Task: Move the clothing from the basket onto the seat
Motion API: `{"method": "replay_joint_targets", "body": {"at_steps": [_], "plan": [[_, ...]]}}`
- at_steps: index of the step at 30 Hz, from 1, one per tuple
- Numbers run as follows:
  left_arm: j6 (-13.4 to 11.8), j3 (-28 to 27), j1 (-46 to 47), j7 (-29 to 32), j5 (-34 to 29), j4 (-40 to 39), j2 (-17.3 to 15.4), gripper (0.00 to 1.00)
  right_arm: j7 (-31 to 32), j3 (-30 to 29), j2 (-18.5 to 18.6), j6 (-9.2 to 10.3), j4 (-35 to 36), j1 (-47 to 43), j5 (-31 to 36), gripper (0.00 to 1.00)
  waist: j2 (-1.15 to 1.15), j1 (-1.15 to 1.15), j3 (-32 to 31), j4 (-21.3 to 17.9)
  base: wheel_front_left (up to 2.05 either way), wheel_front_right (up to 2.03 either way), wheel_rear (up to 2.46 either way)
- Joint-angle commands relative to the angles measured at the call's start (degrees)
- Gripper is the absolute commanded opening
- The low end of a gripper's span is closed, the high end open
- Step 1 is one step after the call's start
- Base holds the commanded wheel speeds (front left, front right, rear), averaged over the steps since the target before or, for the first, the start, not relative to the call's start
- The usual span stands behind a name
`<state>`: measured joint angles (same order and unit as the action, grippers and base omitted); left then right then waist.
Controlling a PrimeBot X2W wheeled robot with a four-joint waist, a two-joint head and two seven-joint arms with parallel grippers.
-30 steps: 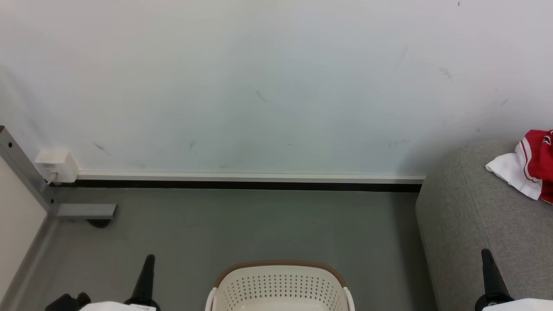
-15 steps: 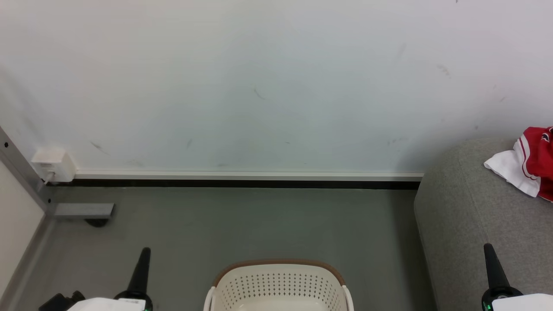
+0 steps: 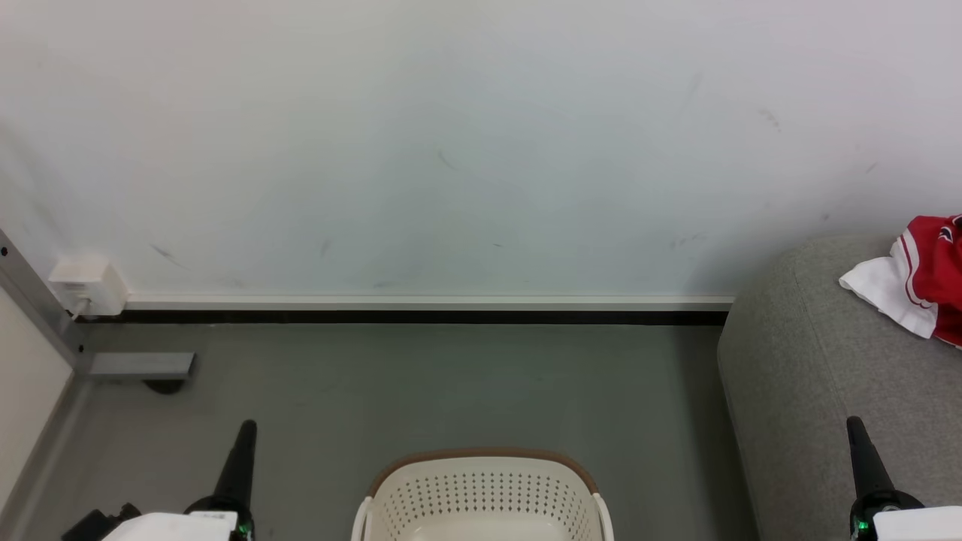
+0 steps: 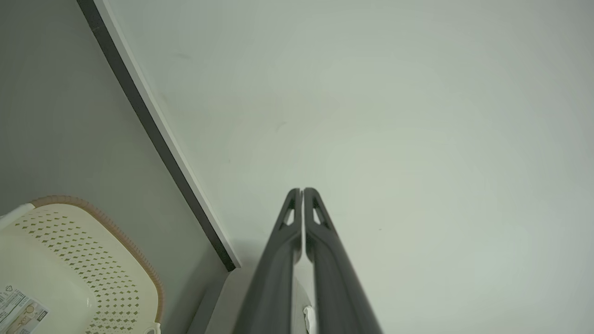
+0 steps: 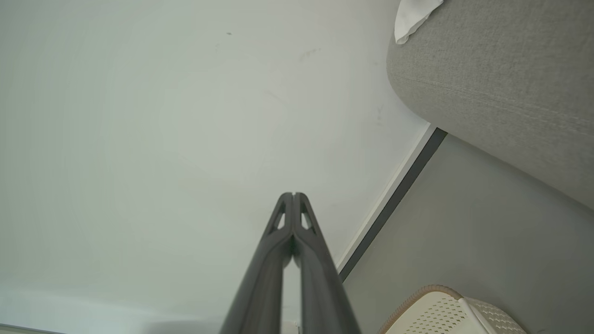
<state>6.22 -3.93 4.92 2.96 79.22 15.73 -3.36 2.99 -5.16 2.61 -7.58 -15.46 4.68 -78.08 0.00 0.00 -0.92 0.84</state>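
Note:
The cream-white basket (image 3: 481, 492) with its brown rim stands on the floor at the bottom centre of the head view; the part of its inside that shows (image 4: 51, 273) holds no fabric. Red and white clothing (image 3: 917, 289) lies on the grey sofa seat (image 3: 819, 376) at the right edge. A white corner of the clothing (image 5: 413, 16) hangs over the sofa (image 5: 501, 79). My left gripper (image 3: 246, 428) points up left of the basket, shut and empty (image 4: 301, 191). My right gripper (image 3: 853, 422) is over the sofa's front, shut and empty (image 5: 293, 195).
A white wall with a dark skirting strip (image 3: 421, 315) runs behind the grey floor. At the left stand a metal frame leg with a foot (image 3: 139, 366) and a white wall socket (image 3: 86, 285). The basket's corner (image 5: 445, 311) sits below the sofa's side.
Both grippers have risen slightly in the head view, and the whole picture has shifted a little, so the camera has moved. The basket and clothing stay in place.

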Motion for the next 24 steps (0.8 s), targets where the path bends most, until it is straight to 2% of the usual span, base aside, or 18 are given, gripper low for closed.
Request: {"method": "replay_joint_targets", "body": {"at_steps": [1, 24], "plan": [[0.4, -0.5, 1.0, 0.4, 1.2, -0.6, -0.1, 0.0, 0.4, -0.3, 0.4, 0.12, 0.5, 1.3, -1.4, 0.0, 0.0, 0.0, 0.0, 0.0, 0.0, 0.0, 0.0], [1.1, -2.3, 1.8, 2.9, 10.2, -1.2, 0.3, 0.0, 2.9, -1.3, 0.4, 0.14, 1.0, 2.1, -10.9, 0.0, 0.0, 0.0, 0.6, -0.6, 0.0, 0.0, 0.0]]}}
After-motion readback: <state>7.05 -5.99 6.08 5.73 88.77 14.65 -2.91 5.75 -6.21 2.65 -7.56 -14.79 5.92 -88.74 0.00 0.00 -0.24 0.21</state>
